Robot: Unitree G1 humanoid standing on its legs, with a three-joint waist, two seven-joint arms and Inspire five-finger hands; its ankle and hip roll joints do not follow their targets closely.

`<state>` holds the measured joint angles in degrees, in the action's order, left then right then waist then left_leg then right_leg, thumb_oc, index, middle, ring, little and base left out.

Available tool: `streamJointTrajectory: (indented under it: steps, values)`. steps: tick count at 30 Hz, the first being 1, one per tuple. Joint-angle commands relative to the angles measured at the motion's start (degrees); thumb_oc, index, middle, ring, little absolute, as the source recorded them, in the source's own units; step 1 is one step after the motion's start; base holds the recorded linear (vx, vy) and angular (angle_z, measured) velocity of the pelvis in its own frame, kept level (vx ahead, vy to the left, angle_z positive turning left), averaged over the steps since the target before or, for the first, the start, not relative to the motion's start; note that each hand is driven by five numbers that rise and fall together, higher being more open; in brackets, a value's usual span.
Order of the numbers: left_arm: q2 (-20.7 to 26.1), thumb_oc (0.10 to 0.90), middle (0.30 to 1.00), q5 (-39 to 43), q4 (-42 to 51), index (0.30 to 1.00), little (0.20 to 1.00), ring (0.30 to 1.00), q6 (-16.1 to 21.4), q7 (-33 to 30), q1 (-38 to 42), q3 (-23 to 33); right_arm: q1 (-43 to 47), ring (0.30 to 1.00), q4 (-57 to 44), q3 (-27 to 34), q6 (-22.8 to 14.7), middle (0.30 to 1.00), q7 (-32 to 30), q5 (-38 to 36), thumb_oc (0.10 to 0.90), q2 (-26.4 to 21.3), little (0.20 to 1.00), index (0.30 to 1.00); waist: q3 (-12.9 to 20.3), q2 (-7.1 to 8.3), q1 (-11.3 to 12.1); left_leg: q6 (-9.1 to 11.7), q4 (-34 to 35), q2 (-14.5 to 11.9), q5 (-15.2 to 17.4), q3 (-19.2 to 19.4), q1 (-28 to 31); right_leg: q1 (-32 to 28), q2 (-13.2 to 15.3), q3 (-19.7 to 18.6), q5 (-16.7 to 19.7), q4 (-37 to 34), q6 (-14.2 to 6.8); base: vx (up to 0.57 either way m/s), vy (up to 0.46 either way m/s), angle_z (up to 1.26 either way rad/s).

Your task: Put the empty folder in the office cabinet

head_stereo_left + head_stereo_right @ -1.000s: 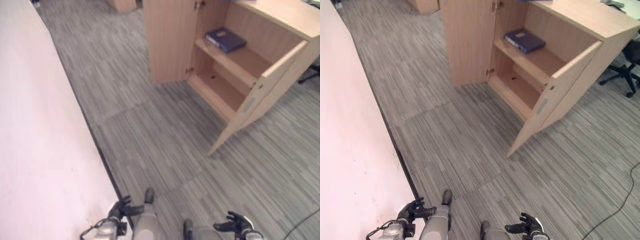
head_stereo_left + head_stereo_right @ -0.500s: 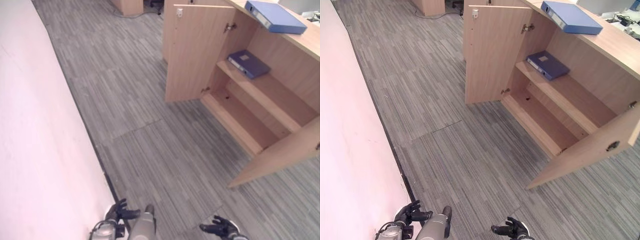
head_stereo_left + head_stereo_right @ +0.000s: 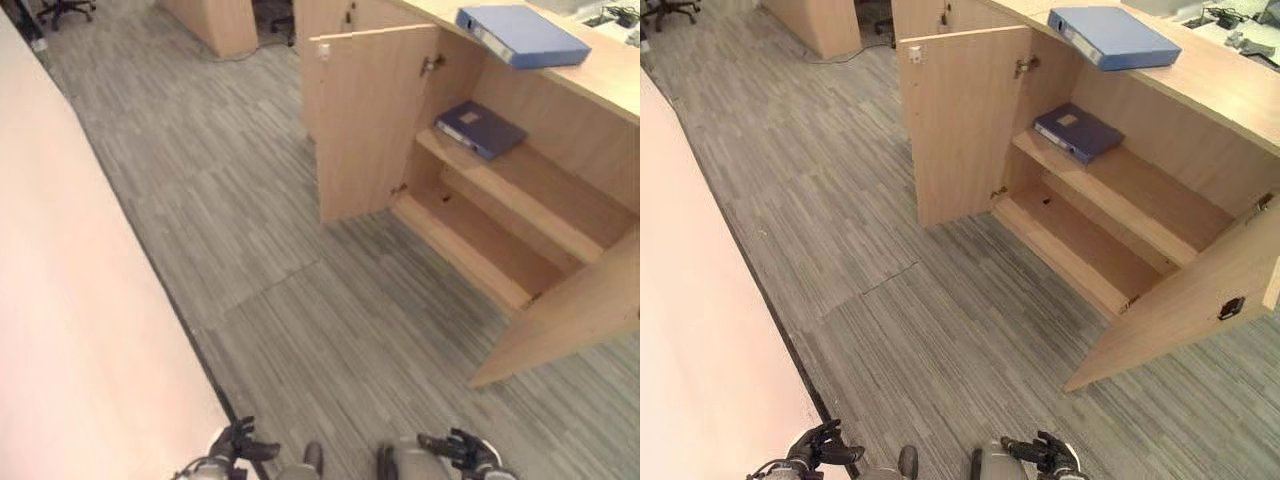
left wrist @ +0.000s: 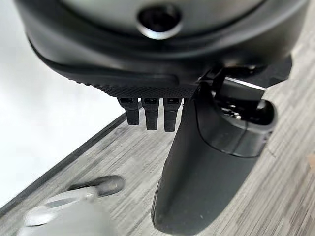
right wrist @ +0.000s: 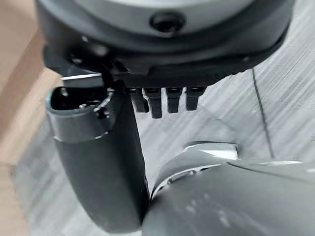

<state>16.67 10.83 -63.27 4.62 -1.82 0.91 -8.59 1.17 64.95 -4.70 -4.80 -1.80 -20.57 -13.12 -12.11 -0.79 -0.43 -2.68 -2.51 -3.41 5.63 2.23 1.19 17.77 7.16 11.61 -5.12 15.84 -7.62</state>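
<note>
A light blue folder point(image 3: 525, 35) lies flat on top of the wooden office cabinet point(image 3: 560, 215). A darker blue folder point(image 3: 480, 128) lies on the cabinet's upper shelf; the lower shelf is bare. Both cabinet doors stand open: the left door point(image 3: 375, 120) and the right door point(image 3: 575, 320), which swings out over the floor. My left hand point(image 3: 238, 445) and right hand point(image 3: 460, 448) hang low at the view's bottom edge, far from the cabinet. Both are open and hold nothing. In the wrist views the left hand point(image 4: 197, 172) and right hand point(image 5: 98, 162) hang over grey floor.
A long pale wall point(image 3: 80, 330) runs along my left side. Grey striped carpet point(image 3: 300, 280) stretches between me and the cabinet. Another wooden unit point(image 3: 215, 20) and an office chair point(image 3: 62, 8) stand far back.
The whole picture has shifted, so the camera has moved; the cabinet now shows its top and both folders. My hands stay low and empty.
</note>
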Motion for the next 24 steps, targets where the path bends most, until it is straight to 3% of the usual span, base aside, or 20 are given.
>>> streamJointTrajectory:
  steps: [1, 2, 3, 4, 5, 7, 10, 11, 13, 15, 16, 17, 18, 19, 20, 23, 24]
  values:
    - [1.70, 0.800, 0.900, -1.61, 2.48, 0.900, 0.900, 0.900, 1.93, 0.63, 2.24, 0.65, -0.82, 0.900, -0.42, 0.60, -0.22, 0.900, -1.09, 1.36, 0.800, -3.79, 0.900, 0.900, -1.87, -0.07, -0.41, 3.83, -1.02, 2.33, 3.97, 1.52, 4.99, -3.48, 0.34, 4.01, 6.39, -5.20, -0.38, 0.62, -0.162, 0.34]
    - [1.69, 0.800, 0.900, -2.05, 2.80, 0.900, 0.900, 0.900, 2.26, 0.63, 2.08, 1.02, -1.02, 0.900, -0.46, 0.48, 0.13, 0.900, -0.95, 2.14, 0.800, -3.80, 0.900, 0.900, -2.08, -0.27, -1.39, 4.87, -1.44, 1.62, 6.24, 1.53, 7.83, -1.87, 2.26, 5.83, 8.87, -10.73, -1.45, 0.42, -0.138, 0.33]
    - [1.72, 0.800, 0.900, -2.24, 2.90, 0.900, 0.900, 0.900, 2.32, 0.68, 2.08, 1.05, -1.01, 0.900, -0.23, 0.56, 0.45, 0.900, -0.94, 2.69, 0.800, -3.81, 0.900, 0.900, -2.12, -0.42, -1.86, 5.34, -1.42, 1.14, 6.74, 1.26, 8.85, -0.67, 3.76, 5.62, 9.80, -11.70, -2.00, 0.41, -0.136, 0.32]
    - [1.67, 0.800, 0.900, -2.25, 2.91, 0.900, 0.900, 0.900, 2.33, 0.68, 2.07, 1.06, -1.02, 0.900, -0.24, 0.57, 0.47, 0.900, -0.95, 2.71, 0.800, -3.86, 0.900, 0.900, -2.19, -0.67, -1.77, 5.38, -1.48, 0.89, 6.97, 1.36, 9.00, -0.84, 3.49, 5.65, 9.77, -11.75, -2.02, 0.38, -0.136, 0.20]
    - [1.60, 0.800, 0.900, -2.45, 2.84, 0.900, 0.900, 0.900, 2.45, 0.54, 1.94, 1.14, -1.15, 0.900, 0.30, 0.91, 0.91, 0.900, -1.07, 3.59, 0.800, -3.92, 0.900, 0.900, -1.87, -1.30, -2.71, 6.11, -1.06, -0.03, 8.35, 1.02, 11.53, 1.04, 6.18, 5.40, 11.16, -12.01, -2.92, 0.39, -0.104, 0.12]
    - [1.43, 0.800, 0.900, -2.63, 2.52, 0.900, 0.900, 0.900, 2.46, 0.78, 1.61, 1.27, -1.51, 0.900, 0.50, 1.06, 1.02, 0.900, -0.90, 3.80, 0.800, -4.10, 0.900, 0.900, -1.32, -1.37, -2.77, 6.22, -0.62, 0.22, 9.22, 1.16, 13.08, 0.38, 6.76, 5.90, 11.77, -12.34, -2.95, 0.32, -0.066, 0.14]
    - [0.61, 0.800, 0.900, -3.40, 1.45, 0.900, 0.900, 0.900, 2.11, 1.09, 0.93, 1.61, -1.88, 0.900, 1.20, 1.11, 1.05, 0.900, -0.84, 4.53, 0.800, -4.97, 0.900, 0.900, 0.67, -2.39, -3.09, 7.34, 0.38, -1.04, 9.49, 3.28, 16.89, -0.25, 9.17, 12.19, 13.67, -9.17, -2.12, 0.35, -0.071, 0.01]
    - [0.33, 0.800, 0.900, -3.32, 1.42, 0.900, 0.900, 0.900, 2.08, 1.13, 0.70, 1.49, -1.67, 0.900, 1.68, 1.31, 1.21, 0.900, -0.71, 4.51, 0.800, -5.46, 0.900, 0.900, 1.04, -3.57, -3.70, 8.21, -0.24, -2.92, 8.18, 4.57, 17.55, 0.68, 9.87, 14.70, 13.07, -5.18, -1.46, 0.44, -0.136, -0.24]
    - [-0.21, 0.800, 0.900, -2.99, 1.34, 0.900, 0.900, 0.900, 2.06, 1.29, 0.75, 1.24, -1.51, 0.900, 2.23, 1.81, 0.95, 0.900, -0.74, 4.02, 0.800, -6.17, 0.900, 0.900, 1.58, -5.28, -4.33, 9.92, -3.34, -5.18, 5.13, 5.65, 17.18, 0.61, 8.71, 14.97, 10.84, -2.34, -0.50, 0.40, -0.163, -0.02]
    - [-0.36, 0.800, 0.900, -2.72, 1.62, 0.900, 0.900, 0.900, 1.99, 1.39, 0.88, 0.76, -1.35, 0.900, 2.62, 1.99, 0.90, 0.900, -0.83, 3.72, 0.800, -6.69, 0.900, 0.900, 1.81, -6.28, -4.71, 11.92, -10.24, -6.84, -1.29, 5.24, 14.91, -0.66, 6.58, 14.11, 8.57, -2.38, 1.61, 0.30, -0.186, -0.34]
    - [-0.40, 0.800, 0.900, -2.36, 2.03, 0.900, 0.900, 0.900, 1.99, 1.42, 1.12, 0.44, -1.00, 0.900, 2.64, 2.20, 0.68, 0.900, -1.13, 3.27, 0.800, -6.99, 0.900, 0.900, 1.40, -6.06, -4.52, 12.37, -15.65, -7.50, -4.60, 4.71, 12.66, -1.83, 5.68, 13.98, 7.70, -2.93, 2.66, 0.17, -0.152, -0.30]
    - [-0.37, 0.800, 0.900, -2.36, 2.02, 0.900, 0.900, 0.900, 1.98, 1.41, 1.16, 0.43, -0.96, 0.900, 2.65, 2.22, 0.68, 0.900, -1.12, 3.27, 0.800, -6.96, 0.900, 0.900, 1.51, -5.84, -4.76, 12.35, -15.52, -7.29, -4.92, 4.41, 12.37, -1.83, 5.93, 14.19, 7.94, -3.24, 2.71, 0.16, -0.163, -0.31]
    - [-0.49, 0.800, 0.900, -2.16, 2.24, 0.900, 0.900, 0.900, 1.92, 1.23, 1.86, -0.19, -0.58, 0.900, 2.52, 2.40, 0.44, 0.900, -1.55, 2.58, 0.800, -7.36, 0.900, 0.900, 0.87, -5.18, -4.64, 12.46, -21.15, -7.60, -7.84, 4.36, 9.44, -3.35, 5.40, 13.99, 7.14, -4.07, 3.76, 0.29, -0.193, -0.46]
    - [-0.65, 0.800, 0.900, -2.29, 2.23, 0.900, 0.900, 0.900, 1.80, 1.28, 2.06, -0.50, -0.54, 0.900, 2.53, 2.57, 0.66, 0.900, -1.43, 2.00, 0.800, -7.85, 0.900, 0.900, 0.89, -5.03, -4.47, 12.36, -25.91, -8.99, -10.42, 6.52, 8.72, -5.84, 3.16, 13.03, 4.33, -4.56, 5.96, 0.41, -0.248, -0.47]
    - [-0.61, 0.800, 0.900, -2.32, 2.01, 0.900, 0.900, 0.900, 1.75, 1.15, 2.09, -0.49, -0.56, 0.900, 2.51, 2.54, 0.55, 0.900, -1.43, 1.86, 0.800, -8.04, 0.900, 0.900, 0.90, -4.78, -4.24, 12.47, -27.48, -8.86, -11.65, 6.81, 8.52, -6.71, 2.48, 12.45, 3.67, -4.83, 6.56, 0.32, -0.171, -0.38]
    - [-0.49, 0.800, 0.900, -2.15, 1.78, 0.900, 0.900, 0.900, 1.78, 0.93, 2.45, -0.75, -0.58, 0.900, 2.54, 2.58, 0.74, 0.900, -1.40, 1.56, 0.800, -8.39, 0.900, 0.900, 0.80, -3.50, -4.00, 11.64, -29.55, -9.41, -12.20, 7.51, 5.95, -9.25, 2.26, 10.54, 2.52, -6.11, 6.88, 0.32, -0.120, -0.40]
    - [-0.78, 0.800, 0.900, -2.45, 2.29, 0.900, 0.900, 0.900, 1.76, 0.86, 2.77, -1.50, -0.37, 0.900, 2.27, 2.98, 0.73, 0.900, -1.64, 0.64, 0.800, -8.59, 0.900, 0.900, 0.20, -2.94, -3.31, 10.36, -29.56, -11.34, -10.47, 8.34, 2.12, -11.97, 1.89, 8.00, 0.73, -6.78, 6.96, 0.20, -0.020, -0.10]
